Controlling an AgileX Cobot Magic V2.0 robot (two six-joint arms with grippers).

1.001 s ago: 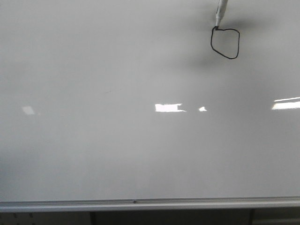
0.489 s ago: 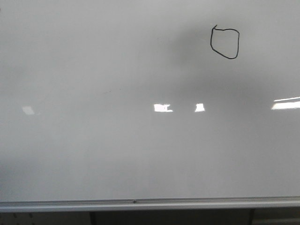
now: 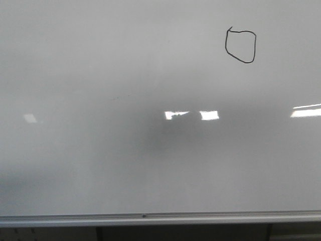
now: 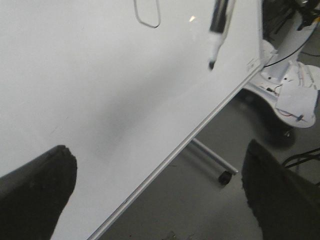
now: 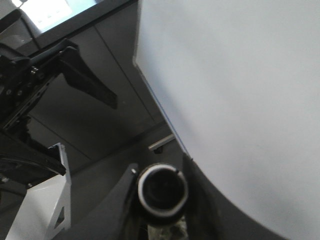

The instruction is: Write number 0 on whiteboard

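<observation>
- The number 0 (image 3: 241, 46) sits high on the right of the whiteboard (image 3: 100, 165): a thin black closed loop, squarish, with a small tail.
- The marker (image 4: 219, 30) hangs just off the board, tip clear of the loop, which looks finished.
- The right tool (image 5: 161, 192) is clamped on that marker.
- The left tool (image 4: 160, 200) stands apart, empty.

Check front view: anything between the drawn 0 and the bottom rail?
Only bare whiteboard between the number 0 and the rail, apart from bright light reflections partway down. No marks show there.
</observation>
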